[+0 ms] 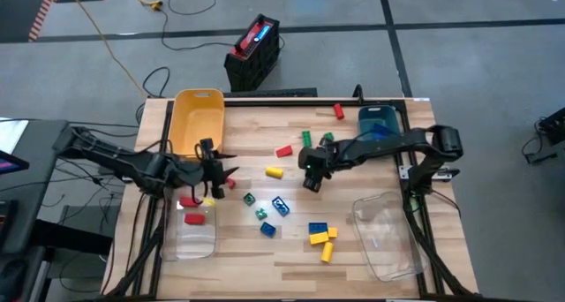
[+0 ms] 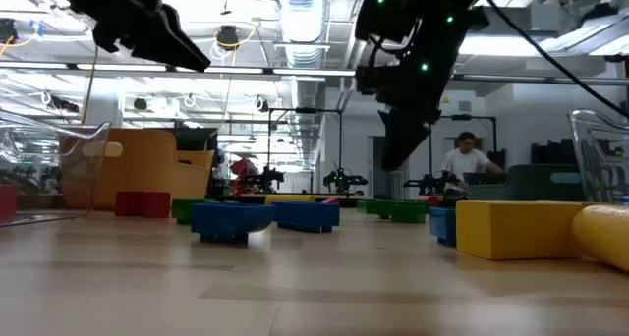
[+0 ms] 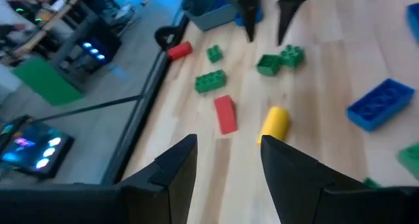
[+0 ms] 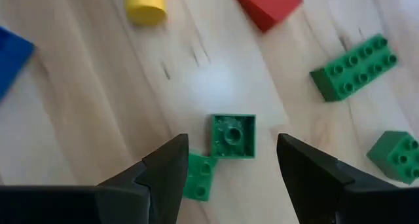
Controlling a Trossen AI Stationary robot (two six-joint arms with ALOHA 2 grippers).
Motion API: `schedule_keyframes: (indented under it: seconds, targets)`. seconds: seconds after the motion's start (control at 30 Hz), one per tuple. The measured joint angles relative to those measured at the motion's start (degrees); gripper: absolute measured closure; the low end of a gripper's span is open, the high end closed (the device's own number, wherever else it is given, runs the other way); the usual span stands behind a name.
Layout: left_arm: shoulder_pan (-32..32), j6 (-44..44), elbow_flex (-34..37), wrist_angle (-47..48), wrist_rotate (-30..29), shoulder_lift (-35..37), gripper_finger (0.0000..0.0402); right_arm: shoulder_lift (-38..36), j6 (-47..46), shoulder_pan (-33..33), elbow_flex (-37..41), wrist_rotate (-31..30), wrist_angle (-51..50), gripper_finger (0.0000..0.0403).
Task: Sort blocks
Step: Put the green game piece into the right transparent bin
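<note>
Small studded blocks in red, yellow, green and blue lie scattered on the wooden table. My right gripper [image 1: 311, 182] is open and points down above the middle of the table. In the right wrist view [image 4: 229, 145] a square green block [image 4: 233, 136] and a smaller green block [image 4: 199, 175] lie flat on the table below the gap between its fingers, untouched. My left gripper [image 1: 225, 171] is open and empty, above the table's left part, beside the left clear bin [image 1: 188, 236]. Ahead of it in the left wrist view [image 3: 229, 149] lie a red block [image 3: 226, 112] and a yellow cylinder [image 3: 275, 122].
A yellow bin [image 1: 198, 117] stands at the far left and a teal bin [image 1: 378, 121] at the far right. A second clear bin [image 1: 387, 236] is at the near right. Red blocks [image 1: 192, 218] lie in the left clear bin. Blue and yellow blocks [image 1: 318, 233] lie near the front middle.
</note>
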State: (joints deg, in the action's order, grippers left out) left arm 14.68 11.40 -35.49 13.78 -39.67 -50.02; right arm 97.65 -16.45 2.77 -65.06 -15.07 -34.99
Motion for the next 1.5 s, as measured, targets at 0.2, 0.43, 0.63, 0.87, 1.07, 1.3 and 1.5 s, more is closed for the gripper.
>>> schedule_keyframes:
  seconds: [0.2, 0.43, 0.63, 0.87, 1.07, 1.3, 1.5]
  targets:
    - [-0.7, -0.5, 7.8, -4.9, 1.7, 5.4, 0.0239, 3.0, 3.6, 3.1, 0.1, 1.3, 0.2, 0.0153]
    - [-0.6, -4.8, 10.7, -5.2, 1.8, 10.1, 0.0239, 4.1, 5.5, 7.2, 0.1, 8.9, 4.2, 0.0153]
    - [-0.6, -5.1, 10.6, -5.2, 1.6, 12.0, 0.0239, 5.2, 6.3, 6.2, 0.1, 9.1, 4.7, 0.0153]
    - [-0.6, -6.1, 10.6, -2.8, 1.0, 12.2, 0.0239, 5.9, 5.1, 5.1, 1.7, 8.4, 5.1, 0.0153]
    - [-0.6, -5.9, 10.6, -2.3, 0.8, 12.2, 0.0239, 5.9, 4.3, 6.1, 5.6, 8.6, 9.1, 0.0153]
    - [-0.6, -4.6, 10.6, -2.3, 0.7, 12.2, 0.0239, 5.9, 5.6, 5.9, 5.9, 8.6, 12.2, 0.0163]
    - [-0.6, -4.2, 10.5, -2.3, 0.7, 12.2, 0.0239, 5.9, 6.5, 5.9, 5.9, 8.6, 13.9, 0.0218]
